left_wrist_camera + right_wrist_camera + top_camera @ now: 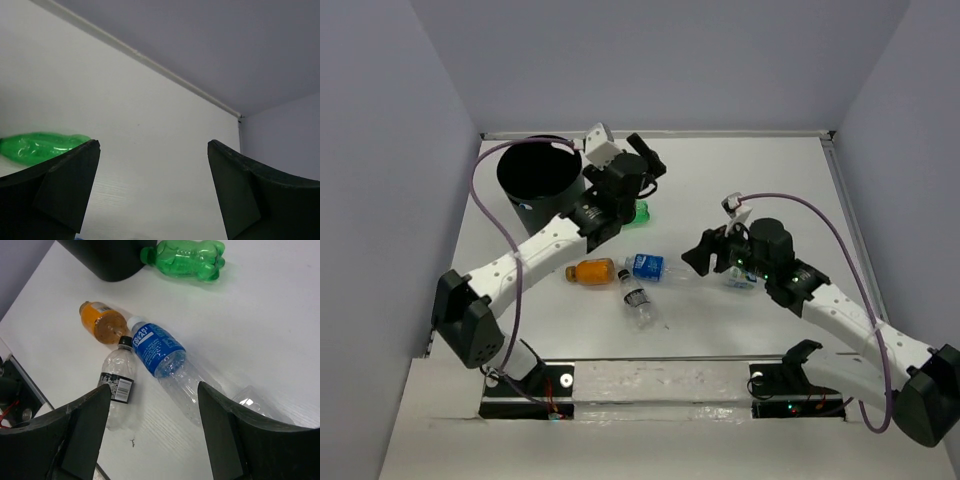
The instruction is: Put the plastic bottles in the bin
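The black bin (538,178) stands at the back left. A green bottle (641,211) lies just right of it. An orange bottle (592,271), a blue-labelled clear bottle (650,267) and a dark-capped clear bottle (636,303) lie together mid-table. Another clear bottle (740,278) lies under my right arm. My left gripper (650,158) is open and empty, raised to the right of the bin; the green bottle (40,146) shows at its left finger. My right gripper (152,395) is open and empty above the blue-labelled bottle (160,352) and the dark-capped bottle (117,385).
Grey walls enclose the table on three sides. The table's back edge (150,62) runs behind the left gripper. A metal rail (660,375) with the arm bases lines the near edge. The bin's base (107,257) shows at the top of the right wrist view.
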Controlling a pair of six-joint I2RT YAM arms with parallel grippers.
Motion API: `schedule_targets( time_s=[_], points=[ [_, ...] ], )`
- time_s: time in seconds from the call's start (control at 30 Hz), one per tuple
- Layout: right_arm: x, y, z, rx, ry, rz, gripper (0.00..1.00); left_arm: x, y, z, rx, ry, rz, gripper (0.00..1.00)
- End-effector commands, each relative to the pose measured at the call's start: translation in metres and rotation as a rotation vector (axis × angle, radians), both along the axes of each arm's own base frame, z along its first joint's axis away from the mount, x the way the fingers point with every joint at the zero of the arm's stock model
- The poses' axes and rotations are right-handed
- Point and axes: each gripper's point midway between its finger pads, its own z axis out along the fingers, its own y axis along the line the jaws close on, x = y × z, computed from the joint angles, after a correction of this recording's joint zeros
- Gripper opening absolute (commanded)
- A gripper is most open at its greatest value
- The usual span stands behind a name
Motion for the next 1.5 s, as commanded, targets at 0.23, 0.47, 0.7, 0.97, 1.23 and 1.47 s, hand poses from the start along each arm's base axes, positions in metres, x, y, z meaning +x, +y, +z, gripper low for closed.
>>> schedule_targets(
  time_s=[0.23, 0.47, 0.7, 0.97, 1.23, 1.47],
  points=[
    [0.056, 0.068, -0.02, -0.305, -0.122, 0.268, 0.89, -0.123, 0.055, 0.144, 0.149, -0.497, -0.421, 0.99],
    [0.12, 0.106, -0.05, -0.528, -0.153, 0.399, 0.99, -0.189, 0.132, 0.118, 0.195, -0.534, -0.384, 0.99],
    [0.179, 0.138, -0.076, -0.709, -0.152, 0.462, 1.0, -0.204, 0.194, 0.09, 0.202, -0.508, -0.181, 0.99],
    [0.195, 0.171, -0.091, -0.751, -0.18, 0.56, 1.0, -0.205, 0.198, 0.079, 0.19, -0.519, -0.162, 0.99],
    [0.195, 0.184, -0.125, -0.728, -0.151, 0.616, 0.95, -0.211, 0.217, 0.076, 0.154, -0.525, -0.091, 0.99],
    [0.221, 0.184, -0.112, -0.658, -0.222, 0.48, 0.47, -0.209, 0.217, 0.072, 0.159, -0.507, -0.081, 0.99]
  ],
)
